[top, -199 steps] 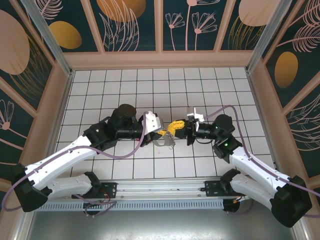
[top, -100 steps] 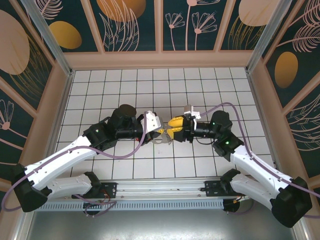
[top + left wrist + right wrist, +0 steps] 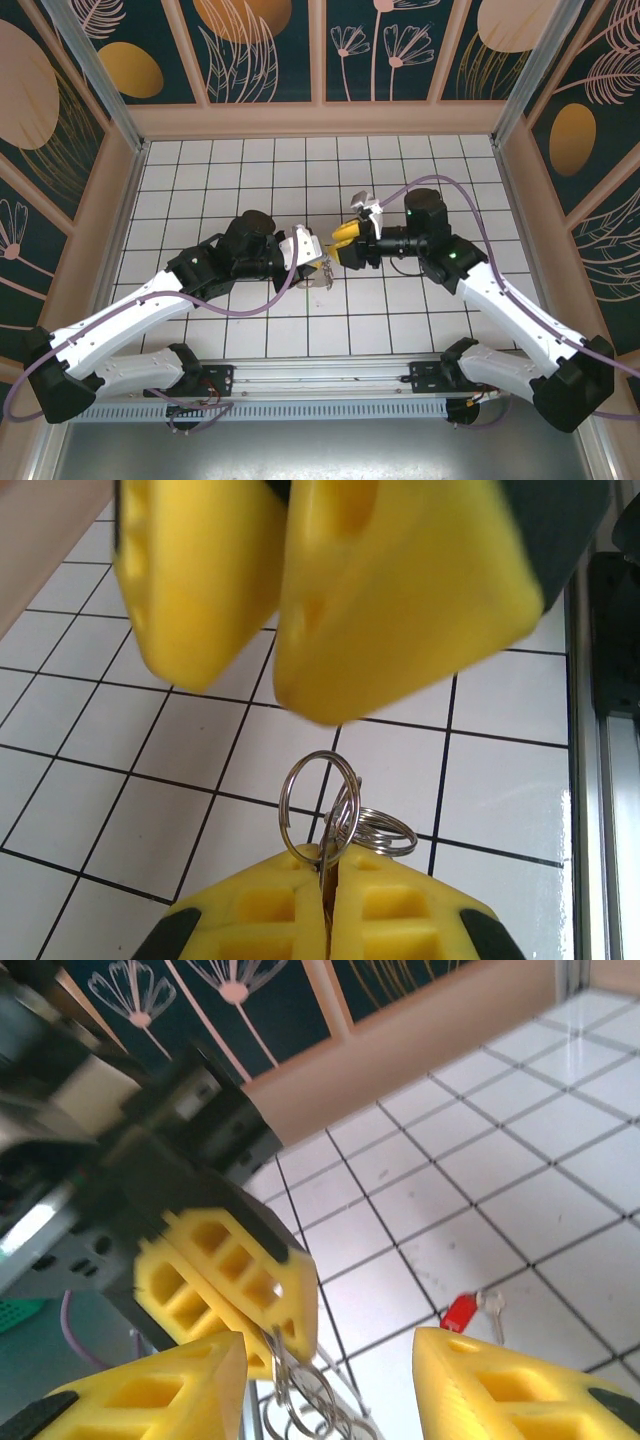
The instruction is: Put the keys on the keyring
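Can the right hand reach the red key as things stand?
Probably yes: the right hand is open and empty, and the red key lies uncovered on the tiles just ahead of it.

The left arm (image 3: 130, 312) and right arm (image 3: 505, 315) are built from white link shells joined by black cylindrical joint housings, each with a purple cable (image 3: 240, 316) routed along it. The right arm carries a green indicator light (image 3: 452, 254). The gripper fingers (image 3: 150, 1400) are yellow moulded blocks with rectangular recesses.

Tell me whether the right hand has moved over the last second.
Yes. The right hand has shifted away from the near rail, toward the back wall.
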